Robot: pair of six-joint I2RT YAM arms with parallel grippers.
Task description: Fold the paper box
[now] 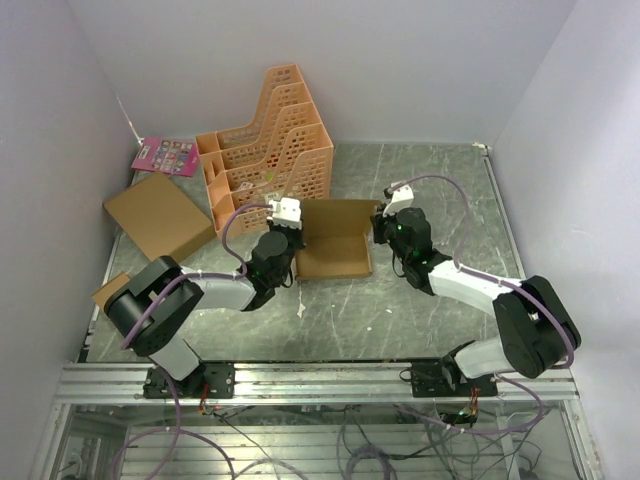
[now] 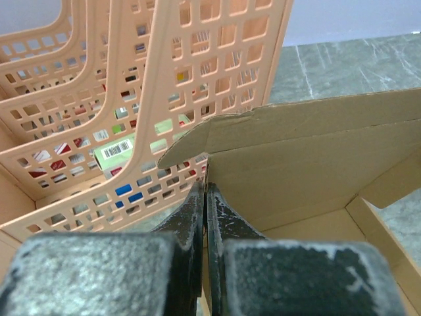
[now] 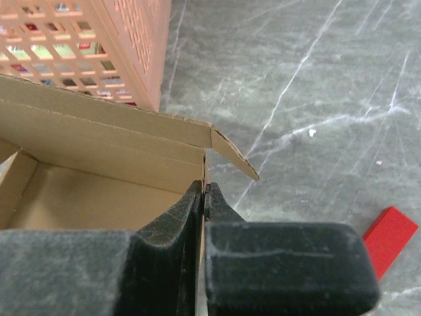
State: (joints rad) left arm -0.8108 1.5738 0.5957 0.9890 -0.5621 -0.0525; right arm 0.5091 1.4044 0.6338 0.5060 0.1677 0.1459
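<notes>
Top external view hides the contact itself: both wrists and their cameras cover the points where the arms meet the paper box (image 1: 335, 252), so the grip cannot be read from above. The box sits mid-desk (image 1: 420, 310) between the left arm (image 1: 215, 290) and the right arm (image 1: 460, 280), just beside the near right corner of the orange lattice organizer (image 1: 268, 140). Its far wall stands upright and its bare cardboard floor shows inside.

The wrist views settle the grip. The left jaws are clenched on the box's left side wall, with the cardboard edge running down between the dark fingers (image 2: 194, 217). A rounded tab (image 2: 187, 141) juts from the corner above them. The right jaws are clenched on the right side wall in the same way, fingers (image 3: 177, 224) pressed together on the sheet, and a small flap (image 3: 233, 155) sticks out over the desk. In both wrist views the near part of the box is cut off behind the gripper bodies.

Through the organizer's lattice a green-and-white item with a barcode (image 2: 115, 153) can be seen. The other coloured patches behind the holes are too broken up to identify.

A larger flat brown box (image 1: 160, 215) lies left of the organizer. A smaller brown box (image 1: 110, 288) is partly hidden by the left arm's shoulder. A pink card (image 1: 165, 156) lies at the far left by the wall. A red piece (image 3: 389, 230) is partly hidden by the gripper near the right wrist view's edge, and what it is cannot be told.
</notes>
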